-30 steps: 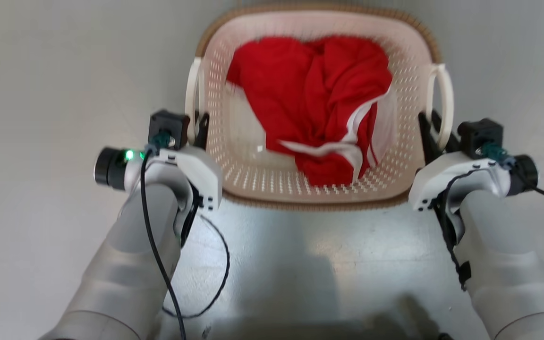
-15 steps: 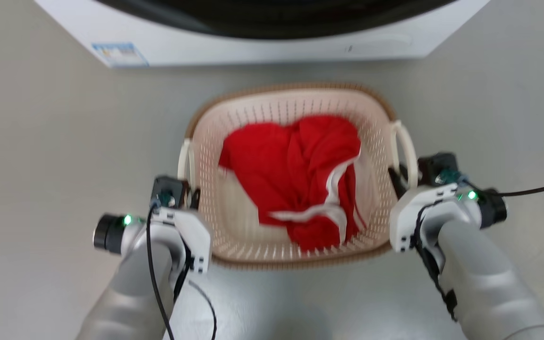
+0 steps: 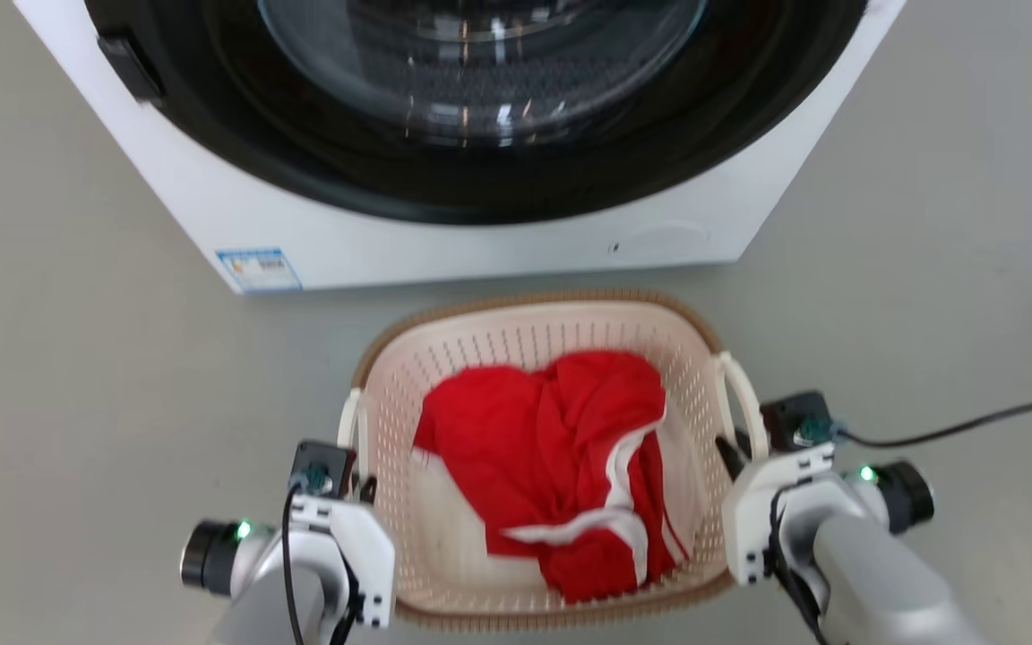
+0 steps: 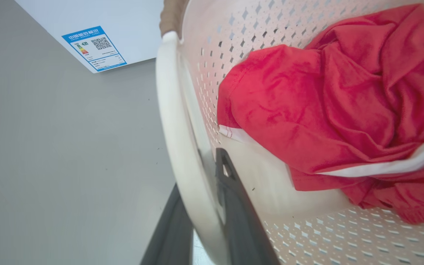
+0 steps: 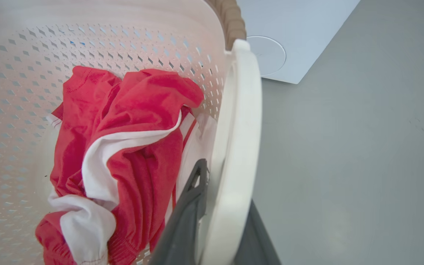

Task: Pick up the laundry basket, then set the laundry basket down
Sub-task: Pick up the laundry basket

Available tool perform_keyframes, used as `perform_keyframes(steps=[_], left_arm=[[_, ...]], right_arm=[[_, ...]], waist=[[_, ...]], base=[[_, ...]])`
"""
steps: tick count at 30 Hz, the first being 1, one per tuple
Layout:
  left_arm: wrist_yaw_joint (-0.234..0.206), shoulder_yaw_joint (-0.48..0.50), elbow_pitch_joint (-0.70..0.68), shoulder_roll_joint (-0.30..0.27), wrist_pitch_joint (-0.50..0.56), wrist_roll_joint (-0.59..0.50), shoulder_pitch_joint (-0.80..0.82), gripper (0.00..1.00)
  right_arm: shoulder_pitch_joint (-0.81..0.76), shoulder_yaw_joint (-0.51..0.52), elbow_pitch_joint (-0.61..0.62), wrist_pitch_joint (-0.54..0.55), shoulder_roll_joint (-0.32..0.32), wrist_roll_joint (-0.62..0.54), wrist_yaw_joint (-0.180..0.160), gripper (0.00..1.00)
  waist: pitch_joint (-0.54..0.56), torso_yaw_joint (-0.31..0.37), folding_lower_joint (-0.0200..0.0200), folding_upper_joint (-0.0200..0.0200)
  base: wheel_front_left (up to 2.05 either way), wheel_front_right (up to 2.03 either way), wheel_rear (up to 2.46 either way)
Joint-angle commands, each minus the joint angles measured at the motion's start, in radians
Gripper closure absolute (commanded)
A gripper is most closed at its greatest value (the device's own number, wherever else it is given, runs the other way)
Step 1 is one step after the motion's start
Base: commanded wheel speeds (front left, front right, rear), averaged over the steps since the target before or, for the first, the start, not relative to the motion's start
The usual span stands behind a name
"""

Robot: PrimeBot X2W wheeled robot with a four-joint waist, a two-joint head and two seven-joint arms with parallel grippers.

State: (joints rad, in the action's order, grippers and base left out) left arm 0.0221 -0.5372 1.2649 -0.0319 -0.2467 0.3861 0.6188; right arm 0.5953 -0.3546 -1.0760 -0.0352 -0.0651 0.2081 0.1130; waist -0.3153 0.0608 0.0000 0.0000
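The laundry basket, cream-white and perforated with a brown woven-look rim, sits low in the head view with a red and white garment inside. My left gripper is shut on the basket's left loop handle; the dark fingers straddle the handle. My right gripper is shut on the right loop handle, with one finger inside the loop and the other outside. Whether the basket rests on the floor or hangs above it cannot be told.
A white front-loading washer with a dark round door stands right behind the basket, a blue label at its lower left corner. Grey floor spreads on both sides. A black cable trails right from my right wrist.
The head camera has shifted, bringing the washer into view. The basket and both grippers now show smaller and lower in the picture. Both grippers still hold the handles.
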Motion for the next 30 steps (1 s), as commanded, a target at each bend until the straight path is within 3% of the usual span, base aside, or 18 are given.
perform_keyframes(steps=[1, 19, 30], left_arm=[[0.003, 0.007, -0.014, -0.018, -0.015, -0.003, -0.006, 1.0], [0.005, -0.032, 0.015, -0.018, -0.014, 0.023, -0.109, 1.0], [-0.001, -0.063, 0.019, -0.018, -0.014, 0.034, -0.134, 1.0]], right_arm=[[-0.03, -0.041, 0.021, 0.005, 0.015, -0.003, 0.018, 1.0], [-0.153, -0.085, -0.012, -0.007, 0.015, 0.137, 0.018, 1.0], [-0.167, -0.121, -0.044, -0.023, 0.015, 0.188, 0.018, 1.0]], waist=[[0.047, 0.015, 0.0, 0.0], [0.172, 0.051, 0.0, 0.0], [0.186, 0.047, 0.0, 0.0]], base=[[0.0, 0.0, 0.0], [0.0, 0.0, 0.0], [0.0, 0.0, 0.0]])
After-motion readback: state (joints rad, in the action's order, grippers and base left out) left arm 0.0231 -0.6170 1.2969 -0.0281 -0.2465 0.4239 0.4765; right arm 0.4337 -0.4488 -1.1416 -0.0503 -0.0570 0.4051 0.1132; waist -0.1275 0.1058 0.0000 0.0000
